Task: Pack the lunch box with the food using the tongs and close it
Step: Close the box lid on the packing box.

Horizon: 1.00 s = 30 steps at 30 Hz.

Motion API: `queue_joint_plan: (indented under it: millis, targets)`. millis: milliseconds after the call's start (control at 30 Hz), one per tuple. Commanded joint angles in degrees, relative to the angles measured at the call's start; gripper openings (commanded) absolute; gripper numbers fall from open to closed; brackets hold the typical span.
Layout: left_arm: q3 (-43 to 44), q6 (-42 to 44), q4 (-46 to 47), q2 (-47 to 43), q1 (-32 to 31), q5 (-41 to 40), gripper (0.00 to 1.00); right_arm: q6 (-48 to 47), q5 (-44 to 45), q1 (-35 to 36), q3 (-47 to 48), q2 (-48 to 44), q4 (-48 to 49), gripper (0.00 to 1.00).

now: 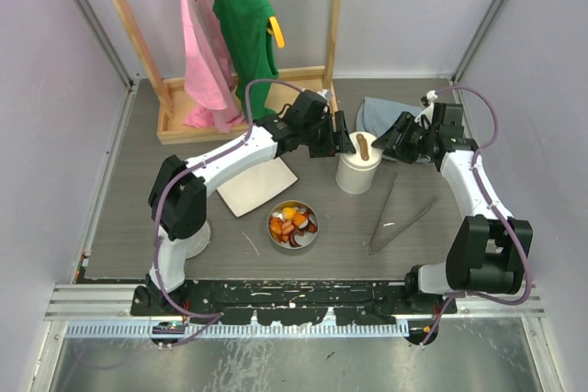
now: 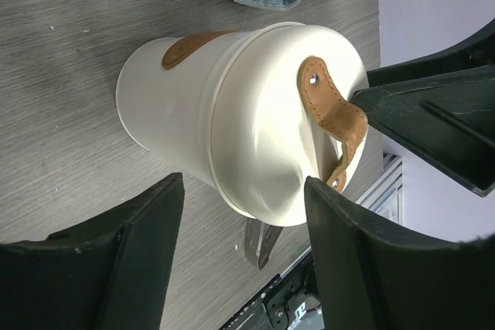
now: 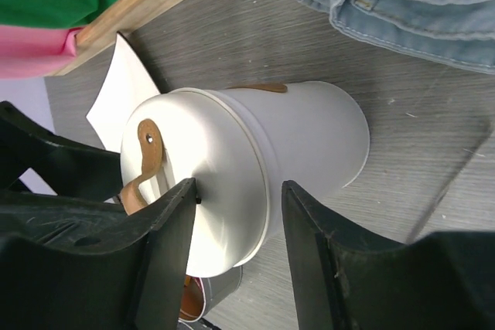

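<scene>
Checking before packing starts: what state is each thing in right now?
White canister: upright, lid on.
Steel tin: open, food inside.
Tongs: lying flat, unheld.
White plate: empty.
Jeans: bunched up.
Left gripper: open, at canister.
Right gripper: open, at canister lid.

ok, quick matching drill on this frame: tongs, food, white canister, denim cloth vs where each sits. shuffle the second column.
1 tongs
2 food
3 white canister
4 denim cloth

a in the steel bowl
b far side of the table, behind the canister
c flat on the table, right of the bowl
d centre, brown strap on its lid

Pairs: 1-c, 2-a, 3-d, 4-b
</scene>
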Motion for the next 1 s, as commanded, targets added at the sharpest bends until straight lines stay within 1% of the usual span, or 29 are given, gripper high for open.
queue_joint_plan:
  millis: [0,100,300,467,600,700,800,967]
  targets:
    - [1.9,1.7,1.0,0.4,0.1,0.3,0.63,-0.7,-3.3,0.2,-1.9,1.6,1.7,0.51]
    - [1.8,1.9,0.5,0.5,0.4,0.0,0.61,-1.5,-3.6,0.2,-3.6,2.1,1.5,0.47]
    - [-0.7,2.0,0.9,-0.2,0.7,0.2,0.58,-2.2,-4.8,0.2,-7.7,3.0,1.7,0.42]
    - [-2.4,2.3,0.8,-1.2,0.7,1.1,0.58,-2.6,-6.0,0.6,-11.3,2.4,2.3,0.41]
    - [-4.7,2.4,1.2,-2.8,0.6,1.9,0.57,-2.1,-6.5,2.7,-14.4,1.1,3.4,0.41]
    - [-6.8,2.3,1.5,-4.1,0.6,2.3,0.53,-0.8,-6.5,4.9,-17.3,-0.1,5.1,0.41]
    - [-8.4,2.8,1.6,-5.4,0.7,2.4,0.53,-0.4,-5.5,6.1,-19.2,-1.0,5.6,0.44]
    - [-10.1,2.8,1.4,-6.6,0.8,1.7,0.53,0.6,-1.3,6.1,-20.1,-2.8,6.4,0.56]
